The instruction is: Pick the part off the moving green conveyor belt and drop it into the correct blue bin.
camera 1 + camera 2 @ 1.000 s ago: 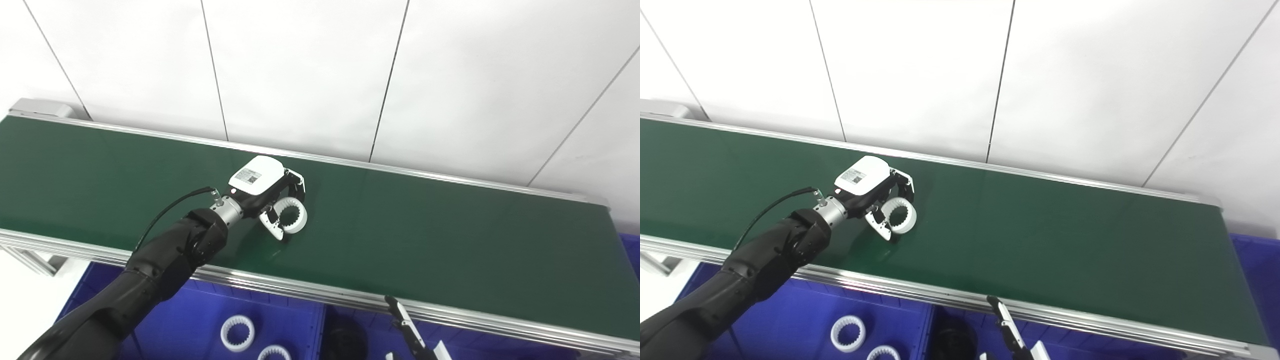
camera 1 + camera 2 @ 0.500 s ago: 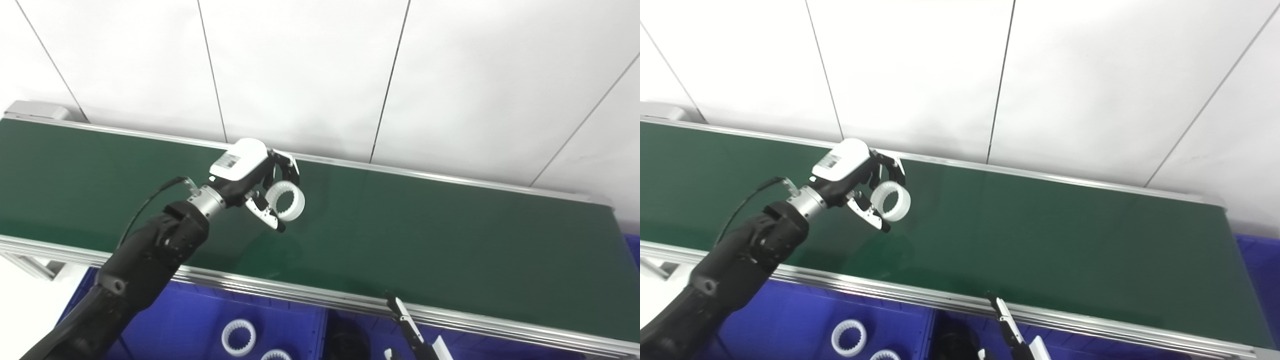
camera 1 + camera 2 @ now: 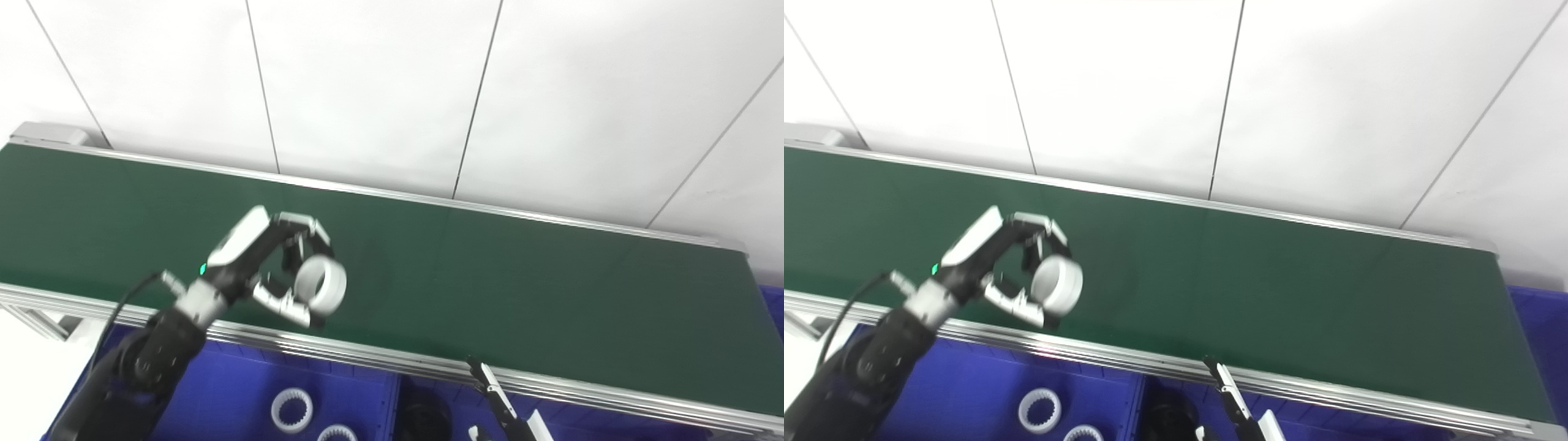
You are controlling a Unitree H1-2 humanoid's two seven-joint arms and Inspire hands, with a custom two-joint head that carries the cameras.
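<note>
Gripping a white toothed ring (image 3: pixel 321 285), the left hand (image 3: pixel 269 263) hangs above the near edge of the green conveyor belt (image 3: pixel 490 288), toward its left half. The ring sits pinched between the curled fingers (image 3: pixel 298 222) above and the thumb (image 3: pixel 283 302) below, turned nearly on edge so that its open bore faces sideways; it is clear of the belt surface. The picture is a little blurred around the hand, so the ring's inner teeth do not read clearly there. A black forearm (image 3: pixel 153 358) runs from the hand down to the lower left corner, crossing the belt's near aluminium rail (image 3: pixel 367 355).

Below that rail, at the near left, stands a blue bin (image 3: pixel 245 392) with two more white toothed rings (image 3: pixel 291 409) lying flat on its floor, one just right of and nearer than the other, which is cut by the picture's bottom edge. Just to the right, past a dividing wall, a second blue bin (image 3: pixel 441 398) holds a dark round part (image 3: pixel 422 421), too dim to identify further.

Right of that, the right hand (image 3: pixel 499 407) shows only as a slim black-and-white fingertip and a scrap of white shell at the bottom edge, over the second bin; it is spread open. Farther right the belt runs bare to its far right end, where a sliver of another blue bin (image 3: pixel 773 306) shows at the right edge. A white panelled wall (image 3: pixel 392 92) rises behind the belt.
</note>
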